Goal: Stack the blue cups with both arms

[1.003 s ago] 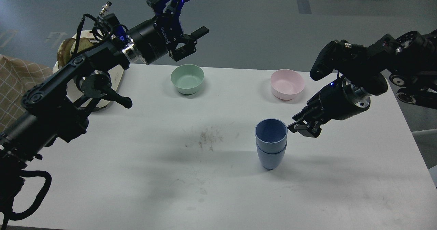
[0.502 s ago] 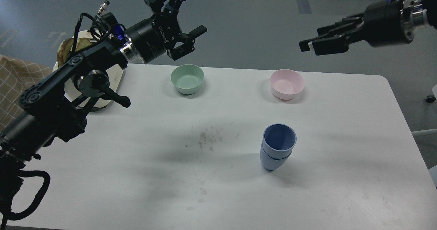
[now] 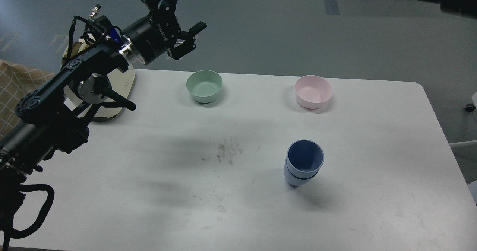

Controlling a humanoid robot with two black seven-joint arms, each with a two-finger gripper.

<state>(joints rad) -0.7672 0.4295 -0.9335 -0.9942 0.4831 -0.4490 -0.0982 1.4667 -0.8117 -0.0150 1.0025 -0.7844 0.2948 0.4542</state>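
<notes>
Left end effector [image 3: 182,10], at about 11 o'clock in the head view: raised above the far edge of the worktop [image 3: 149,191], its two fingers spread wide with nothing between them. The right end effector cannot be made out; only a dark shape shows at the upper right corner of the view, too little to tell whether it is open or closed.

Working outward from the left end effector, the nearest object is the green bowl [image 3: 204,85], below it and slightly to its 4 o'clock, on the far part of the worktop. Further along at 3 o'clock from that bowl stands the pink bowl [image 3: 313,91]. Neither bowl is touched.

The blue cups [image 3: 303,162] stand right of centre on the worktop, at roughly 4 o'clock from the left end effector and well apart from it. One cup sits nested inside the other, the inner rim showing above the outer rim, and the pair leans a little to the right. No part of either arm is in contact with them.

Progress, as judged from this arrangement: the stacking appears complete, since both cups form one pile and stand free. What may be left is only for the arms to clear the workspace. The slight lean suggests the inner cup may not be seated quite squarely.
</notes>
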